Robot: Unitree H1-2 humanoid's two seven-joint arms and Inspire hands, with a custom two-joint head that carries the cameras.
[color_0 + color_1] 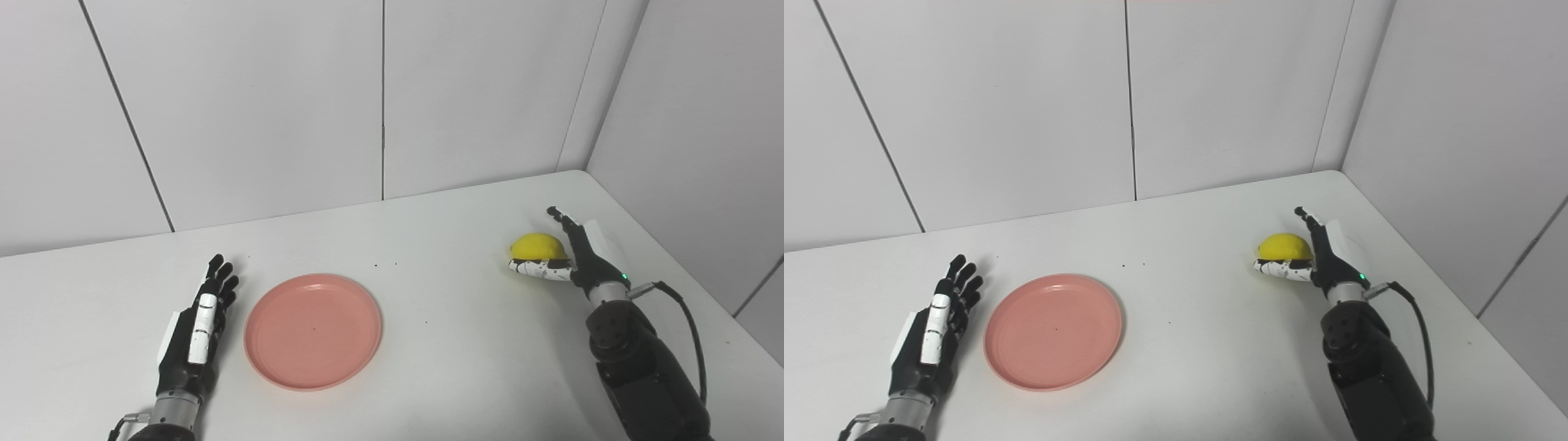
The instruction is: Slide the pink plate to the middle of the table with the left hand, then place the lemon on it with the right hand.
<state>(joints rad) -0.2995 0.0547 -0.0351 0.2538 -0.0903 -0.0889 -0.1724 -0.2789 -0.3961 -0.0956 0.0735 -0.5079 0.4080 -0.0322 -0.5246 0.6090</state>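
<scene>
Fingers [566, 229] of right hand [566, 254] straight beside lemon [538, 246], far right, thumb beneath, grasp unconfirmed; left hand [199, 324] splayed, empty beside pink plate [313, 331], near left-centre; advised: firm grip first.

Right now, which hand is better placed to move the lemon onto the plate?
The right hand: it is already at the lemon, thumb in front of it. The left hand is open beside the pink plate, far from the lemon.
</scene>
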